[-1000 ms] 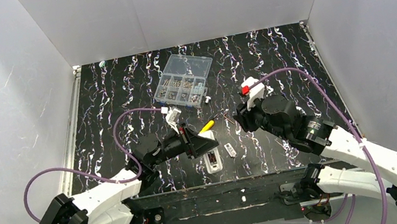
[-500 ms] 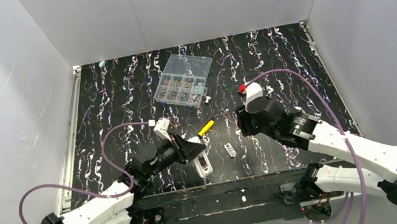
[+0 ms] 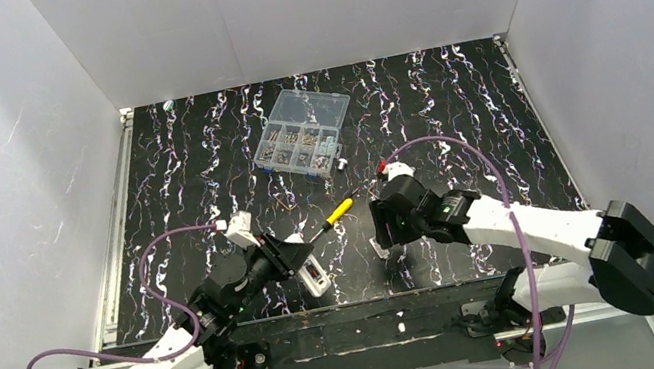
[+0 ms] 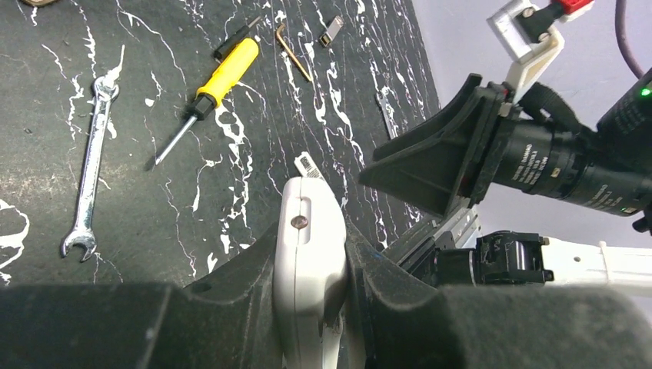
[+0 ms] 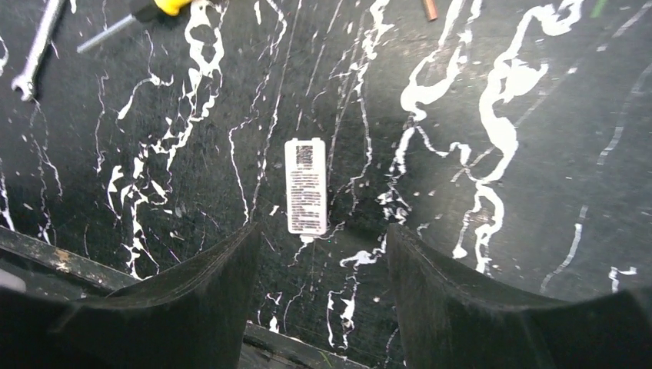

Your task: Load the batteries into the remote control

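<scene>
My left gripper (image 3: 306,261) is shut on the white remote control (image 3: 314,277) and holds it near the table's front edge. In the left wrist view the remote (image 4: 307,254) stands on edge between the black fingers (image 4: 231,288), a small screw showing on its side. My right gripper (image 3: 380,234) is open and hovers low over a small white labelled cover plate (image 5: 306,186), which lies flat just ahead of its two fingers (image 5: 200,300). The plate also shows in the left wrist view (image 4: 306,164). I see no batteries.
A yellow-handled screwdriver (image 3: 339,210) lies between the arms, also in the left wrist view (image 4: 224,71). A wrench (image 4: 88,173) and a hex key (image 4: 292,52) lie nearby. A clear compartment box (image 3: 302,133) sits farther back. The table's front edge (image 5: 307,346) is close.
My left arm has drawn back to the near left, carrying the remote. My right gripper has swung left and down over the white cover plate.
</scene>
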Controlling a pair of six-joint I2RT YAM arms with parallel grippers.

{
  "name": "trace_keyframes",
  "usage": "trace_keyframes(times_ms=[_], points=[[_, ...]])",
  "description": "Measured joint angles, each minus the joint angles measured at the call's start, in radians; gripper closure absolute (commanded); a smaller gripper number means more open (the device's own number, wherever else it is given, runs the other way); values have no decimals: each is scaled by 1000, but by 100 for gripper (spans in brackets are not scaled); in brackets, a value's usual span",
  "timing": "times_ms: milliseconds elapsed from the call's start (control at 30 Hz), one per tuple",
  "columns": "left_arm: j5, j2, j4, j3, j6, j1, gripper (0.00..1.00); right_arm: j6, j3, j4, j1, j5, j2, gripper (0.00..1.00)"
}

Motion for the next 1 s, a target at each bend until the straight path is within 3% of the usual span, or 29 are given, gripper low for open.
trace_keyframes(times_ms=[133, 400, 633, 1000], points=[[0, 19, -1, 0, -8, 0, 100, 24, 0, 26, 42, -3, 86, 32], [12, 62, 10, 0, -23, 0, 100, 68, 0, 40, 87, 23, 164, 50], [19, 62, 13, 0, -30, 0, 100, 82, 0, 45, 87, 42, 191, 53], [27, 82, 32, 0, -37, 0, 100, 74, 31, 49, 103, 48, 267, 67]])
